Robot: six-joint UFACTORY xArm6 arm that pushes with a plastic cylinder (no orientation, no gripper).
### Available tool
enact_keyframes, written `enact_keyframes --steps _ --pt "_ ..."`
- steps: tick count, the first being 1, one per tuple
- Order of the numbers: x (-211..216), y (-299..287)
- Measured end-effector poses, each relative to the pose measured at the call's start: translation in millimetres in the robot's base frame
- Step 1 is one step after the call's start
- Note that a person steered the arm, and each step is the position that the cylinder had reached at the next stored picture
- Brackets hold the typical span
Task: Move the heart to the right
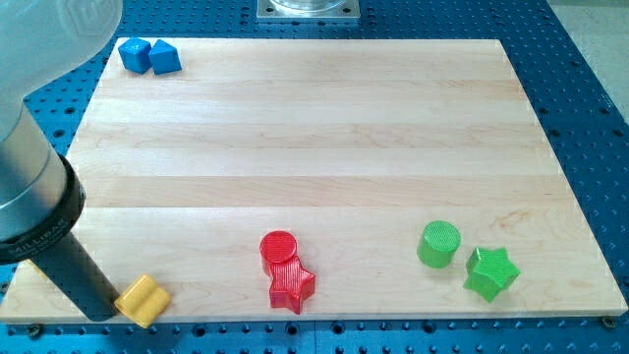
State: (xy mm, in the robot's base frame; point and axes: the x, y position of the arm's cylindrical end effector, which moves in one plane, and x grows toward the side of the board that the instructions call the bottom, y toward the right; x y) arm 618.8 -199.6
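Camera view shows my tip [106, 313], no pincer fitted, touching the small yellow plastic heart block [143, 300]'s left side; likely light, rigid, slides easily.

A pale wooden board [314, 128] is set on a blue perforated surface [590, 118]. Two blue blocks [149, 56] are seen touching at the view's top left. A red cylinder [279, 248] is pressed against a red star [292, 286] near the bottom edge. Further right, a green cylinder [438, 243] is placed just beside a green star [490, 272].
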Motion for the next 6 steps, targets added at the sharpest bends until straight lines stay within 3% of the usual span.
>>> enact_keyframes --steps 2,4,5,6 --pt "-17 83" --pt "-72 96" --pt "-89 149" --pt "-96 250"
